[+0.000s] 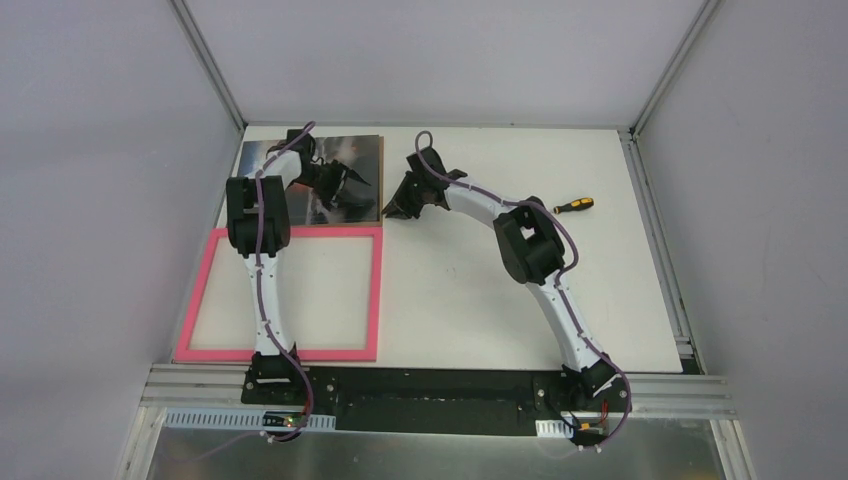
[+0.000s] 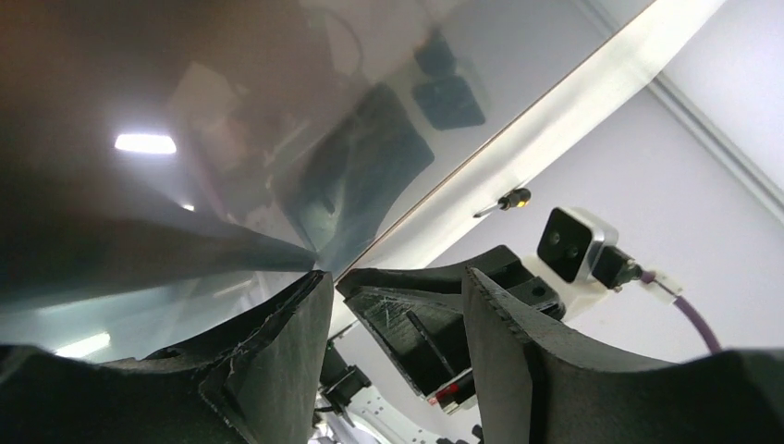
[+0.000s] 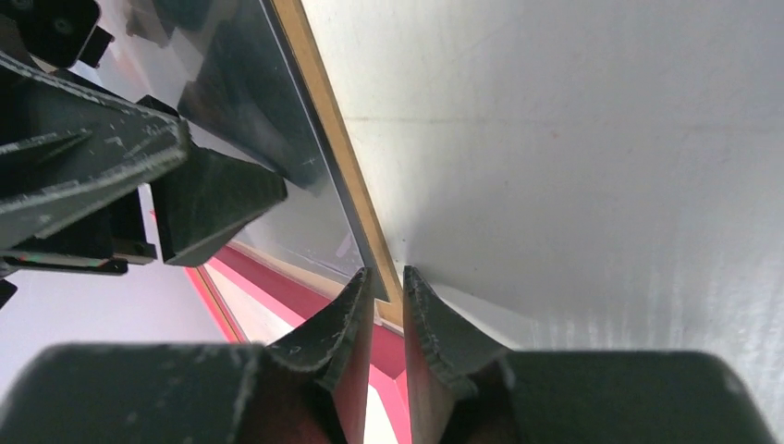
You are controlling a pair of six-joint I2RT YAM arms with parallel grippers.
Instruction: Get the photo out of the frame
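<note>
The photo [image 1: 345,150], a dark glossy print on brown board, lies at the back left of the table, outside the frame [image 1: 377,292]. The pink frame lies nearer, and bare table shows inside it. My left gripper [image 1: 358,183] is open over the photo's right part; in its wrist view [image 2: 396,277] the glossy photo [image 2: 231,120] fills the upper left. My right gripper [image 1: 393,208] is at the photo's near right corner. In the right wrist view its jaws [image 3: 388,273] stand narrowly apart, at the board's corner [image 3: 324,102], with the frame [image 3: 277,282] behind.
A yellow and black screwdriver [image 1: 573,205] lies on the white table at the back right; it also shows in the left wrist view [image 2: 504,199]. Grey walls enclose the table on three sides. The two grippers are close together at the photo's right edge.
</note>
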